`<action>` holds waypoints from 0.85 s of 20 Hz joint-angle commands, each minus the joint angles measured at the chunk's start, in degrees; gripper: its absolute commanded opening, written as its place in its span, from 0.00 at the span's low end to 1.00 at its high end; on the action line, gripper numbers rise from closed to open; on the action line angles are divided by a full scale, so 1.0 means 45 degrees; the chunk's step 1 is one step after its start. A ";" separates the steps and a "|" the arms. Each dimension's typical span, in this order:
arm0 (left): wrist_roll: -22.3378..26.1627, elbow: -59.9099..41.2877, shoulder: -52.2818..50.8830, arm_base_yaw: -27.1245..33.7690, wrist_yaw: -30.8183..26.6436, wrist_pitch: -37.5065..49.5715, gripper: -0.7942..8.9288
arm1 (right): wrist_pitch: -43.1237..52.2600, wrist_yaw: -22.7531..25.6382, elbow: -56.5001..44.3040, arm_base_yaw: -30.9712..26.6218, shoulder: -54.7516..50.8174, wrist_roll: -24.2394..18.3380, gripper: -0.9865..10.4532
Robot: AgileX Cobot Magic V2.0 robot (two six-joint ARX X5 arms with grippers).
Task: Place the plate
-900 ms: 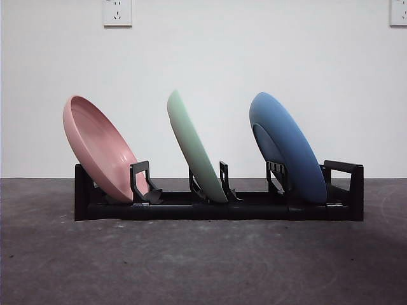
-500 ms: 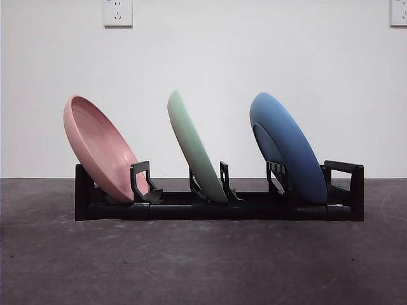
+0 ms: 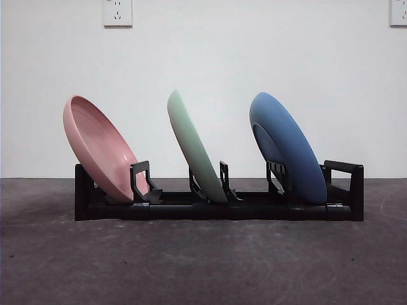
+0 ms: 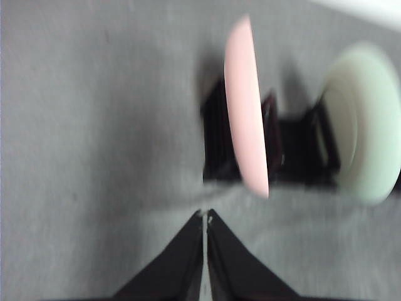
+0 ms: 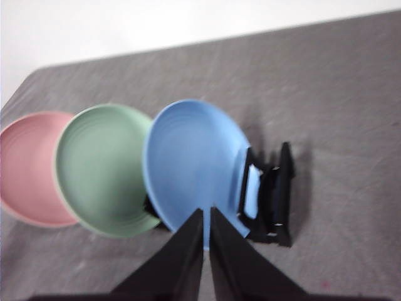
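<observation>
A black dish rack [image 3: 219, 206] stands on the dark table and holds three tilted plates: a pink plate [image 3: 98, 149] at the left, a green plate [image 3: 194, 149] in the middle, a blue plate [image 3: 286, 146] at the right. Neither gripper shows in the front view. In the left wrist view my left gripper [image 4: 204, 217] is shut and empty, above the table short of the pink plate [image 4: 245, 106], with the green plate [image 4: 366, 122] beyond. In the right wrist view my right gripper [image 5: 206, 212] is shut and empty, near the blue plate [image 5: 191, 157].
A white wall with two power sockets [image 3: 117, 11] rises behind the rack. Bare grey table [image 3: 203, 260] lies in front of the rack. In the right wrist view the rack's end [image 5: 272, 197] sticks out beside the blue plate.
</observation>
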 commanded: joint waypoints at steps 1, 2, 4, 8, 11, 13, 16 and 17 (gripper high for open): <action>0.1132 0.1846 0.1302 -0.0272 0.0097 -0.1253 0.09 | -0.1156 -0.0189 0.1622 0.0379 0.1404 -0.0413 0.10; 0.1506 0.2642 0.1953 -0.0398 0.0097 -0.1991 0.09 | -0.1724 -0.0306 0.2234 0.0583 0.2011 -0.0602 0.10; 0.1972 0.3769 0.2890 -0.0583 0.0097 -0.2871 0.09 | -0.2822 -0.0301 0.3249 0.0942 0.3162 -0.1059 0.10; 0.2089 0.4464 0.3594 -0.0714 0.0102 -0.2900 0.33 | -0.3531 -0.0296 0.3949 0.1540 0.4580 -0.1996 0.28; 0.2084 0.4464 0.3575 -0.0714 0.0102 -0.2900 0.51 | -0.3531 -0.0296 0.3973 0.1899 0.4881 -0.1933 0.42; 0.2064 0.4464 0.3575 -0.0714 0.0102 -0.2905 0.51 | -0.3546 -0.0296 0.3973 0.2229 0.4881 -0.1831 0.42; 0.2059 0.4464 0.3575 -0.0714 0.0102 -0.2905 0.50 | -0.3458 -0.0301 0.4031 0.2618 0.5056 -0.1365 0.37; 0.2059 0.4464 0.3575 -0.0714 0.0102 -0.2905 0.50 | -0.3463 -0.0301 0.4153 0.2759 0.5275 -0.1214 0.36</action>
